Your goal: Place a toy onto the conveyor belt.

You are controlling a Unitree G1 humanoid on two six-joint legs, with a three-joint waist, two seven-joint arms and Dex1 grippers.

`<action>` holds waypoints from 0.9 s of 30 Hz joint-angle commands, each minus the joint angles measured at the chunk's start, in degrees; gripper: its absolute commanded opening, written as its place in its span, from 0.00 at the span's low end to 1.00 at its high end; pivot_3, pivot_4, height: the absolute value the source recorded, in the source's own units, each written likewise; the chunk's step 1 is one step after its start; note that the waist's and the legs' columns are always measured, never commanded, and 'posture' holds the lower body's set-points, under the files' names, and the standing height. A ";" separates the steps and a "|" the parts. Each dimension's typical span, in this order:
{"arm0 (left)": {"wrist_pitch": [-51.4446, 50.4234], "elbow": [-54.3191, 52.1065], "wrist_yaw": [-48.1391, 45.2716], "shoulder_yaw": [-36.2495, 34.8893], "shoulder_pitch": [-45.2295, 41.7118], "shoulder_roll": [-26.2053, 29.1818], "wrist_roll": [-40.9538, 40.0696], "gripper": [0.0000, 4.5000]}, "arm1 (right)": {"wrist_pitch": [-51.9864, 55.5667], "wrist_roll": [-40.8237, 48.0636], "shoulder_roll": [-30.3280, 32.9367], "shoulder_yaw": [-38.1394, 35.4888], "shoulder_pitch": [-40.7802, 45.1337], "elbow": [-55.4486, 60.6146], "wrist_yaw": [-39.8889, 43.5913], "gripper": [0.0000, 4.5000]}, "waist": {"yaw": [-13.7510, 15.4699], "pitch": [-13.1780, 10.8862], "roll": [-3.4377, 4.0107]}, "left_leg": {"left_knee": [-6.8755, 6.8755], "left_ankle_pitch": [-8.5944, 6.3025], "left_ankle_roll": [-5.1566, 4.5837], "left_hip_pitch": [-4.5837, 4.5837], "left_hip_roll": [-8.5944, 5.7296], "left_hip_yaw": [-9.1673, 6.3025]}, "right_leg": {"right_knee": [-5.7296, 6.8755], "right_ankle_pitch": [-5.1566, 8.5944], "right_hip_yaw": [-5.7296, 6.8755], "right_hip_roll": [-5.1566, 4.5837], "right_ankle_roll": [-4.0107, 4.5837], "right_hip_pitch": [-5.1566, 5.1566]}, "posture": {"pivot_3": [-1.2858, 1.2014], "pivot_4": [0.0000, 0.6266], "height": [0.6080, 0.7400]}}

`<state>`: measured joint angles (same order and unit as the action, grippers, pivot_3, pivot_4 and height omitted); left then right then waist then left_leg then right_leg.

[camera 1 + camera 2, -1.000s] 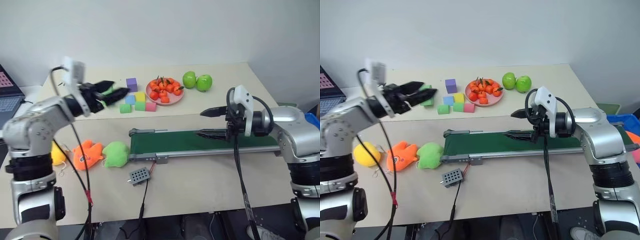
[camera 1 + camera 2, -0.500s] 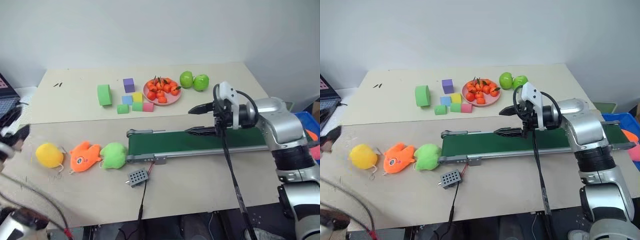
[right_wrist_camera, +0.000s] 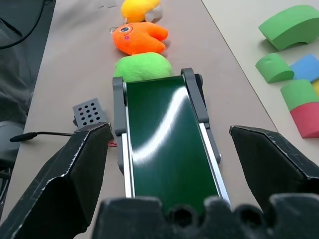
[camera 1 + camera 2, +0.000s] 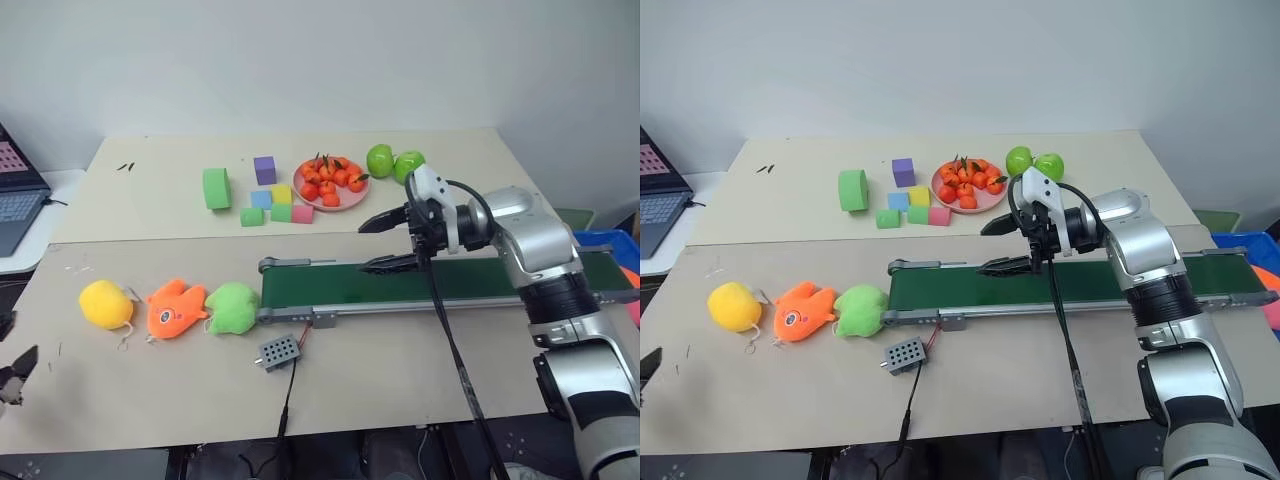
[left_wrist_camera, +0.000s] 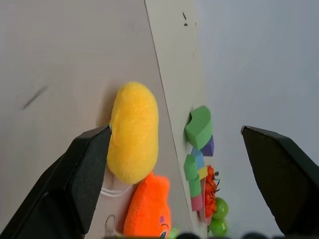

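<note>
Currently lined up for the grab: yellow plush toy (image 4: 105, 304) lying on the table (image 4: 150, 390) at the far end of the row from the conveyor belt (image 4: 400, 283), beside the orange fish plush (image 4: 175, 309). Left claw (image 5: 174, 169) spread wide, empty, toy just ahead and off toward one finger; right claw (image 4: 385, 243) likewise released, hovering over the belt. Best to centre on the round body, clear of the fish, before closing.

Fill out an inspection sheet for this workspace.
Surface: beige table, two boards joined.
Job's things: yellow plush toy at the row's far left, untouched; conveyor belt bare.
Clutter: orange fish plush, green plush, foam blocks, plate of small oranges, two green apples.
Grippers: left gripper open, aimed at the toy; right gripper open above the belt.
Cables: wire from grey box over the front edge.
Surroundings: laptop, white wall.
</note>
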<state>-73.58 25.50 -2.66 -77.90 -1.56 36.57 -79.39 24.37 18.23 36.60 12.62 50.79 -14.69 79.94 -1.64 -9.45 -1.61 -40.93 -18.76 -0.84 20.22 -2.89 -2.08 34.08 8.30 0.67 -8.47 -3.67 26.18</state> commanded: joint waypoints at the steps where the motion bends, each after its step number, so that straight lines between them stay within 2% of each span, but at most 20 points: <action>1: 2.71 0.07 -2.48 3.76 1.13 -0.85 1.53 0.99 | -0.01 0.16 0.59 -1.20 1.45 1.69 0.73 1.00 | -0.09 0.00 0.00 | 0.01 0.00 0.00 0.00 0.00 0.01 | 0.00 0.00 0.00 0.00 0.00 0.00 | 0.52 0.24 1.00; 7: 6.69 3.37 -5.84 8.79 -0.19 -0.80 3.58 0.99 | 0.84 2.21 1.61 -1.84 1.04 5.52 3.52 1.00 | -0.38 0.01 0.00 | 0.01 0.00 0.00 0.00 0.01 0.01 | -0.01 -0.01 0.01 0.01 0.03 0.00 | 0.52 0.24 1.00; 12: 10.06 9.13 -9.62 12.38 -4.29 1.76 6.24 0.99 | 2.80 3.20 1.92 -2.35 1.50 8.04 3.74 1.00 | -0.47 0.01 -0.02 | 0.00 0.01 0.00 0.00 0.01 0.02 | 0.00 -0.02 0.03 0.01 0.03 0.00 | 0.52 0.24 1.00; 18: 12.11 12.10 -13.34 17.05 -9.43 2.09 8.82 0.99 | 4.49 3.93 3.76 -2.94 0.35 10.72 3.38 1.00 | -0.26 0.01 -0.02 | 0.00 0.01 0.00 0.01 0.00 0.01 | 0.01 -0.03 0.03 0.01 0.05 0.00 | 0.52 0.24 1.00; 27: 15.20 18.91 -15.49 20.42 -14.50 2.34 12.81 0.99 | 5.92 4.61 6.04 -3.98 -0.35 13.11 2.86 1.00 | -0.53 0.01 -0.02 | 0.01 0.00 -0.01 0.01 0.00 0.04 | -0.01 -0.03 0.02 0.01 0.05 0.01 | 0.52 0.24 1.00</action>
<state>-59.55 43.61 -16.71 -57.41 -15.50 37.56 -67.24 29.71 21.57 41.67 10.67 50.35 -3.63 83.14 -2.18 -9.44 -1.63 -40.92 -18.75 -0.85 20.23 -2.89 -2.04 34.08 8.26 0.69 -8.47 -3.62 26.19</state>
